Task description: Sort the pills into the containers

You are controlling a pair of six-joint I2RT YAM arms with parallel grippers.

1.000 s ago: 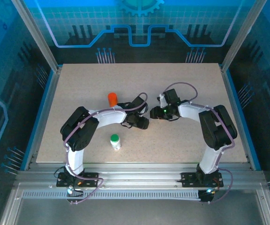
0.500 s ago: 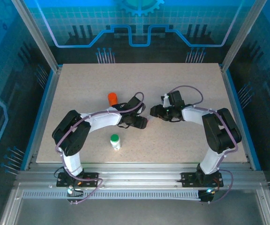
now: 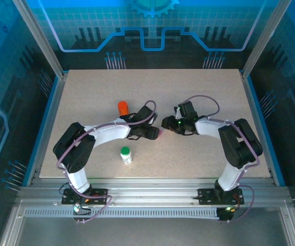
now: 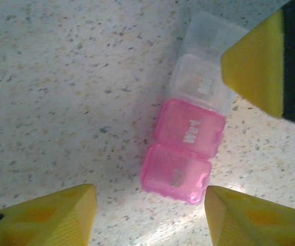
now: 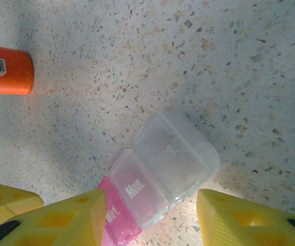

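While the left jaws and right jaws are held part-open and empty, the pill strip [image 4: 183,154] is laid lengthwise between them near the table's [image 3: 209,92] middle, pink end toward the left jaws.

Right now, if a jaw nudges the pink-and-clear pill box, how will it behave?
The pill box lies flat and low, so it likely slides rather than rolls or tips. Thin translucent plastic suggests light weight; glossy surface may slip.
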